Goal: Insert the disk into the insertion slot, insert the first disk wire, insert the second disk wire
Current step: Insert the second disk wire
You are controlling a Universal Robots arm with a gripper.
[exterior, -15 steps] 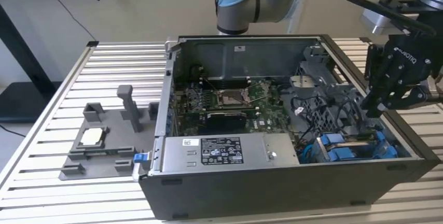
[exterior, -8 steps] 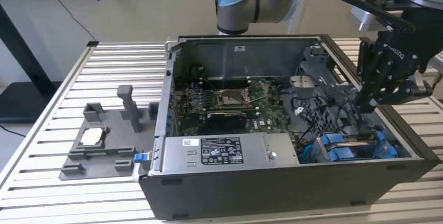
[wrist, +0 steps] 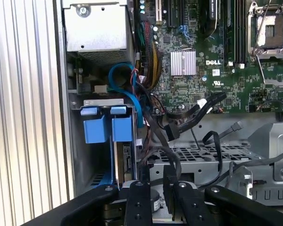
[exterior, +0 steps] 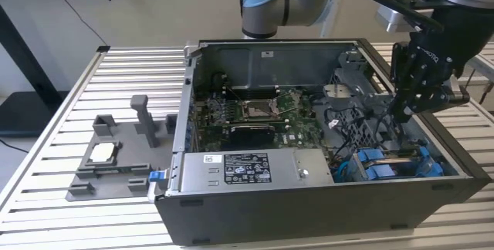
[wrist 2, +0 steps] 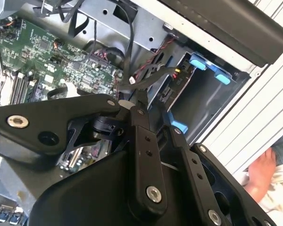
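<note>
"On the exterior view's left, does anything bear on the step?"

"No. The grey fixture (exterior: 108, 163) on the slatted table (exterior: 139, 70) lies well apart from the work. Moving right, the power-supply box (exterior: 247, 169) and the motherboard (exterior: 255, 117) are bystanders too. The work sits at the case's right end."

"Where is the disk?"

"The disk (wrist: 124, 162) appears to stand on edge inside the insertion slot (exterior: 369, 160), between its blue rails. Seating looks done, so a wire is likely the step in hand."

"And the gripper?"

"The gripper (exterior: 405, 110) hangs inside the case, just beside the slot. In the first wrist view its fingers (wrist: 144, 179) are drawn close, leaving only a narrow gap. A black wire (wrist: 154, 150) runs down into that gap and looks pinched there."

"What does a good insertion ask for?"

"Probably a plug held square to the disk's exposed edge and pushed straight along the port, never sideways. Other loose cables (wrist: 198, 109) crowd that corner, so the path should thread between them without dragging any. A grip close to the plug would likely keep the wire from buckling under the push."
</note>
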